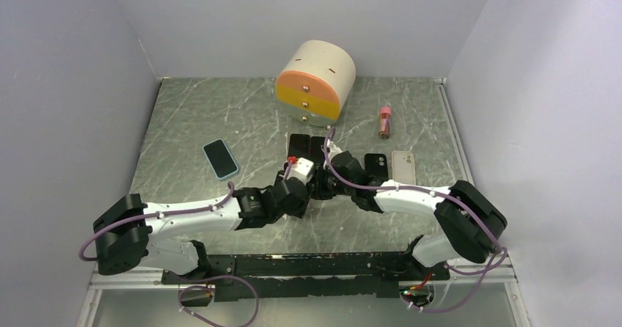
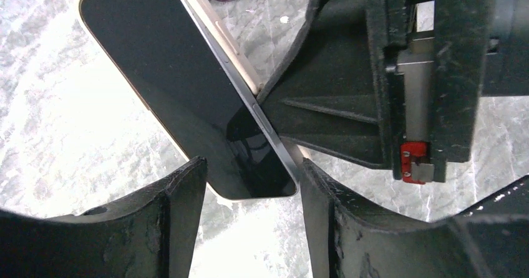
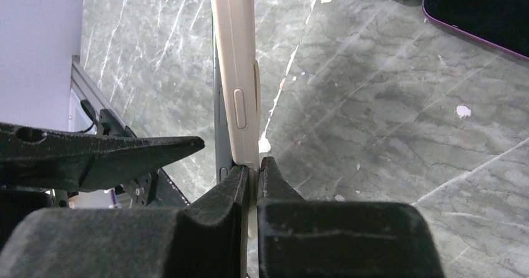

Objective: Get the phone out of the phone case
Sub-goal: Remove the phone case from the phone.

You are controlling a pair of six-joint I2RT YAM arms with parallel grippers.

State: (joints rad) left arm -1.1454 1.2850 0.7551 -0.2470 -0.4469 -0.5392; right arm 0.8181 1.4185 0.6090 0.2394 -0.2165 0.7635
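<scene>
A phone (image 2: 168, 72) with a dark screen and a silver edge is held up on its side between the two grippers, which meet at mid-table. Its cream case (image 3: 236, 53) is partly peeled off the back. My right gripper (image 3: 251, 169) is shut on the case's rim, with the phone's grey edge (image 3: 218, 103) just left of it. My left gripper (image 2: 252, 178) has its jaws part open around the phone's lower end. In the top view, the left gripper (image 1: 308, 184) and right gripper (image 1: 328, 179) hide the phone.
A phone in a blue case (image 1: 220, 158) lies at the left. Two dark phones (image 1: 306, 145), one purple-rimmed (image 3: 480, 16), lie behind the grippers. A black case (image 1: 375, 163) and a cream case (image 1: 403, 167) lie to the right. A round drawer unit (image 1: 315, 81) and a red tube (image 1: 384, 122) stand at the back.
</scene>
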